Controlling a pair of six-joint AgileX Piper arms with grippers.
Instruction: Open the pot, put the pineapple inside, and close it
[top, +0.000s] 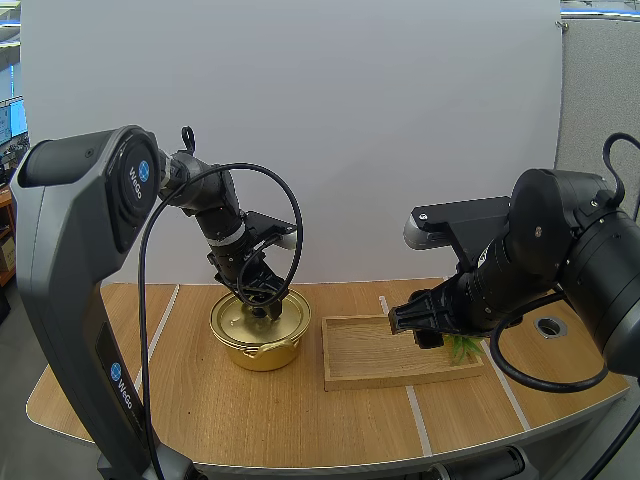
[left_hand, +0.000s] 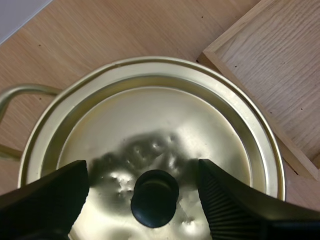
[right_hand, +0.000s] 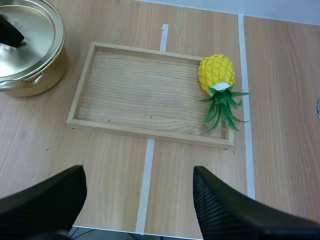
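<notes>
A gold pot (top: 258, 345) stands on the table with its lid (left_hand: 155, 135) on. My left gripper (top: 265, 308) hangs just over the lid, open, one finger on each side of the black knob (left_hand: 155, 198) without touching it. A yellow pineapple (right_hand: 217, 75) with green leaves lies in the wooden tray (right_hand: 100, 102), in the corner farthest from the pot. In the high view only its leaves (top: 464, 347) peek out under my right arm. My right gripper (top: 420, 325) hovers open in front of the tray, near its middle, well clear of the fruit.
The wooden tray (top: 360, 360) lies right of the pot, close to it. White tape lines (right_hand: 148, 172) cross the wooden table. A round hole (top: 550, 326) sits in the tabletop at the far right.
</notes>
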